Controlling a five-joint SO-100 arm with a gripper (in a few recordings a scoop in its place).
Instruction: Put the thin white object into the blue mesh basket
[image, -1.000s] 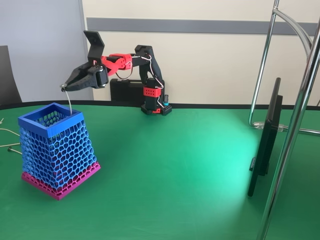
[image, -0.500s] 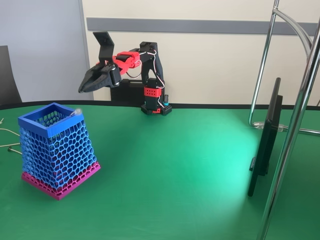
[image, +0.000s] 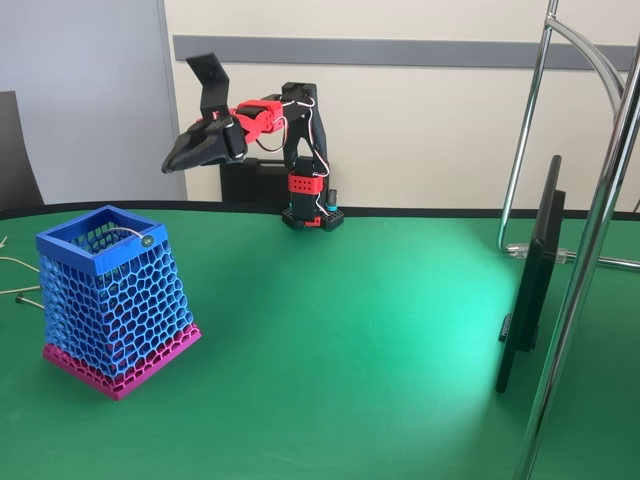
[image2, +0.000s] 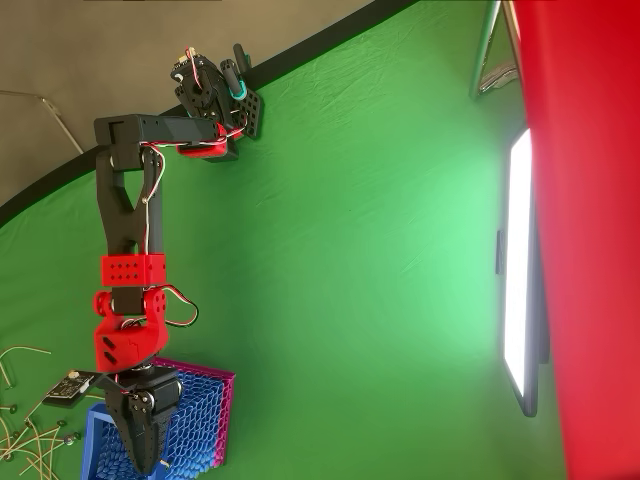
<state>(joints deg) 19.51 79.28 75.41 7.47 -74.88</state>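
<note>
Above the blue mesh basket (image: 110, 300), the claw (image: 172, 164) hangs closed, empty; thin white object (image: 125, 232) inside the rim.

gripper (image: 172, 163) no longer holds thin white object (image: 128, 232); strand now lies inside blue mesh basket (image: 108, 300), gripper risen and drawn back, jaws together.

blue mesh basket (image2: 205, 420) being cut off by the bottom edge in the overhead view, pincer (image2: 150, 462) covering part of its rim, thin white object (image: 122, 232) lying mostly hidden inside the mesh
</note>
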